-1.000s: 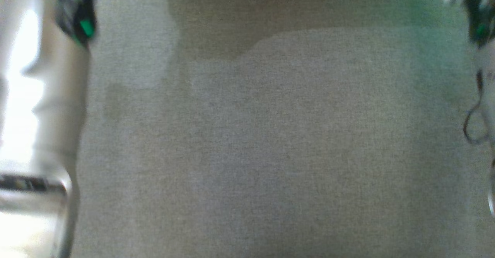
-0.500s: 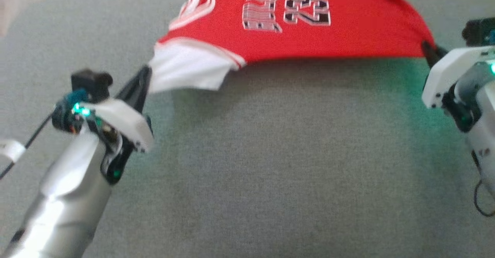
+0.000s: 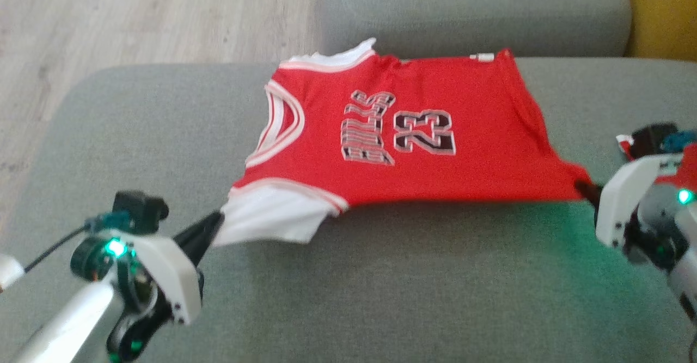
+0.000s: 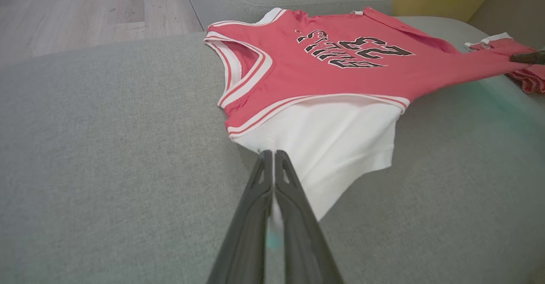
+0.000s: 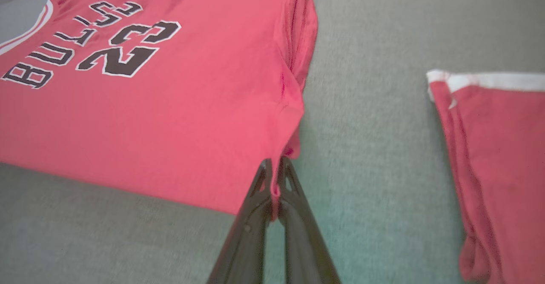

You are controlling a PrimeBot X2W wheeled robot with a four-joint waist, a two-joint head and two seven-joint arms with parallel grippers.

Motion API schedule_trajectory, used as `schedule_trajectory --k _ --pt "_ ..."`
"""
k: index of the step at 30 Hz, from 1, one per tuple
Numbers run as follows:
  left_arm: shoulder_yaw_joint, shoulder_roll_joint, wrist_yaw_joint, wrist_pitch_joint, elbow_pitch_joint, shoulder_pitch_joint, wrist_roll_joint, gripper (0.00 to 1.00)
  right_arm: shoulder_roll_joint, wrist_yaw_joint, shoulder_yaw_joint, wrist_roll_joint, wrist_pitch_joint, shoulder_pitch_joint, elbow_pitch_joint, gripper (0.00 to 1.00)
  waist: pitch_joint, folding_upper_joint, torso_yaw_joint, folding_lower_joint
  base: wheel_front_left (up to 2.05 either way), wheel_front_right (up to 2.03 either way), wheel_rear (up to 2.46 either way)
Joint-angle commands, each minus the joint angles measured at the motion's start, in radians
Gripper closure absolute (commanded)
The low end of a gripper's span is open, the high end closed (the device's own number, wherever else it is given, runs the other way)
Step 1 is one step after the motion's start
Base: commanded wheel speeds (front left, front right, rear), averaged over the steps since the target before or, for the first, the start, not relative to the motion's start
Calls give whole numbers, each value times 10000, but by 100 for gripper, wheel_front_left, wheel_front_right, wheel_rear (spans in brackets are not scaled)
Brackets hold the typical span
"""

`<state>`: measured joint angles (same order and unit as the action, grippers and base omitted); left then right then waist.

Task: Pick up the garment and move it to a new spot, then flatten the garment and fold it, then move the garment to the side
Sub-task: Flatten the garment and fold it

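Garment (image 3: 414, 140) is spread on the grey sofa cushion (image 3: 381, 297), with its long axis laid across the head view: neckline toward the robot's left, hem toward its right. The white sleeve is pinched in the fully closed left gripper (image 3: 216, 222). The near hem corner is pinched in the fully closed right gripper (image 3: 589, 189).

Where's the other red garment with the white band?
In the right wrist view the red garment lies at the right, on the grey cushion, apart from the jersey whose corner the right gripper pinches.
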<state>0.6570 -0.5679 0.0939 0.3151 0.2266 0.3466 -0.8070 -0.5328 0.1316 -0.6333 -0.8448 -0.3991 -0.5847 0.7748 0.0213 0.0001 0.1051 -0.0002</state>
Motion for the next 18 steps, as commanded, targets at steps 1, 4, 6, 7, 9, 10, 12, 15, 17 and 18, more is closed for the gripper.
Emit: schedule_trajectory --k 1,4,6,7,9,10,12,15,17,18 --pt "-494 -624 -158 84 -465 250 -89 100 -415 -9 -67 -200 -118 138 -340 100 -241 -1 -16 2 0 0 0" --pt "-534 -966 -551 395 -1435 -319 -230 100 -631 -9 -177 -748 -590 733 -956 100 -396 -1 -48 2 0 0 0" --pt "-534 -1081 -761 507 -1937 -618 -295 100 -728 -9 -129 -1041 -710 1043 -1326 100 -420 -1 -79 2 0 0 0" --pt "-528 -1116 -860 548 -2128 -736 -310 100 -775 -9 -111 -1127 -730 1164 -1484 100 -430 -1 -95 2 0 0 0" --pt "-528 -1181 -1024 557 -2393 -857 -249 100 -845 -9 -55 -1199 -724 1317 -1736 100 -427 -1 -132 2 0 0 0" --pt "-530 -1204 -1092 548 -2472 -863 -191 100 -869 -9 -10 -1210 -716 1355 -1833 100 -410 -1 -145 2 0 0 0" --pt "-538 -1209 -1192 533 -2549 -780 -76 100 -879 -9 126 -1229 -706 1356 -1944 100 -366 -1 -168 2 0 0 0" --pt "-586 -1125 -1250 557 -2551 -473 -10 100 -839 -9 327 -1172 -740 1191 -2055 100 -151 -1 -201 2 0 0 0" --pt "-598 -1054 -1232 601 -2463 -154 60 100 -772 -9 452 -1076 -721 996 -2156 100 50 -1 -219 2 0 0 0" --pt "-600 -1003 -1211 630 -2392 26 87 100 -728 -9 512 -1040 -720 889 -2195 100 157 -1 -231 2 0 0 0"
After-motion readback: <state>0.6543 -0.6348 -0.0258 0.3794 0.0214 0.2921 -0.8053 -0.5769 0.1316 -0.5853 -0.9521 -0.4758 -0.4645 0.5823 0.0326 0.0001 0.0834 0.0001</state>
